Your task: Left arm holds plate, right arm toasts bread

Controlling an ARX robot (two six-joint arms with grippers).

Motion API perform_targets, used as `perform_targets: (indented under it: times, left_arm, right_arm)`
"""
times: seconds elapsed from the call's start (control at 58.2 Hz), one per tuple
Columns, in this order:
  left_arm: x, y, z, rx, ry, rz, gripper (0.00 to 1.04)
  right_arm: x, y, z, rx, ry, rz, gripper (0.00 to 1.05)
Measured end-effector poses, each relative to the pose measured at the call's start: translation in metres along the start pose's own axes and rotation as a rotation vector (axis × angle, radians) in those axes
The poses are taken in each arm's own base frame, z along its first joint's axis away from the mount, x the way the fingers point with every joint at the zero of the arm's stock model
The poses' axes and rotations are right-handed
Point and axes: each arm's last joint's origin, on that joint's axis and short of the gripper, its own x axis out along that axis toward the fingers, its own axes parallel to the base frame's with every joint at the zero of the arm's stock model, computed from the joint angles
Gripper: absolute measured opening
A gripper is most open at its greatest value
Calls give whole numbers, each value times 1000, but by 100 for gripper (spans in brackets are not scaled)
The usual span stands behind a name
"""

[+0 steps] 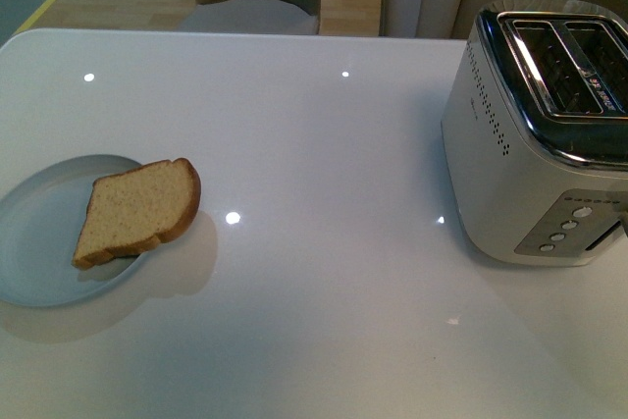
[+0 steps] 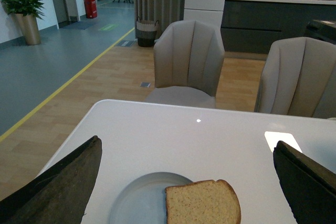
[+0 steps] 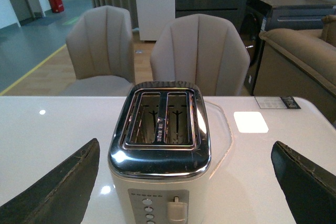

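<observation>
Pale blue-white plate (image 1: pixel 39 242) sits at the near left of the glossy white table (image 1: pixel 324 144). The bread (image 1: pixel 137 211) lies flat on the plate's right side, with its rounded crust hanging out over the rim. The toaster (image 1: pixel 530 144) is well apart from it, over at the right edge. No arms show in the front view, so I'd say nothing's been grabbed yet.

Left wrist view: the left gripper (image 2: pixel 186 142) has its jaws spread wide with nothing in them. The plate and slice lie ahead of it, in line with the gap and touching neither finger. If it were me, I'd pinch the bare rim on the plate's left, away from the slice, and keep it level.

Right wrist view: the right gripper (image 3: pixel 185 144) is also wide apart and empty, facing the toaster, whose two slots look empty. The bread isn't in this view. That arm needs to reach across to the left, and the overhanging crust looks like the easy place to grip.
</observation>
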Motion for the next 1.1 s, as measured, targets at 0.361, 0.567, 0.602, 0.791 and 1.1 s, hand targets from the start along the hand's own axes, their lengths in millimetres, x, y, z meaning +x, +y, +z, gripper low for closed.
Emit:
perform_targets:
  times: [0.361, 0.567, 0.602, 0.791, 1.1]
  left_arm:
    - [0, 0, 0, 0, 0, 0, 98]
    - [0, 0, 0, 0, 1, 0, 98]
    - [0, -1, -1, -42, 47, -16, 98]
    - [5, -9, -2, -512, 384, 9, 98]
    - [71, 21, 7, -560, 390, 30, 98]
  right_arm:
    - [0, 0, 0, 0, 0, 0, 96]
    - [0, 0, 0, 0, 0, 0, 96]
    - [0, 0, 0, 0, 0, 0, 96]
    - [0, 0, 0, 0, 0, 0, 96]
    - [0, 0, 0, 0, 0, 0, 96]
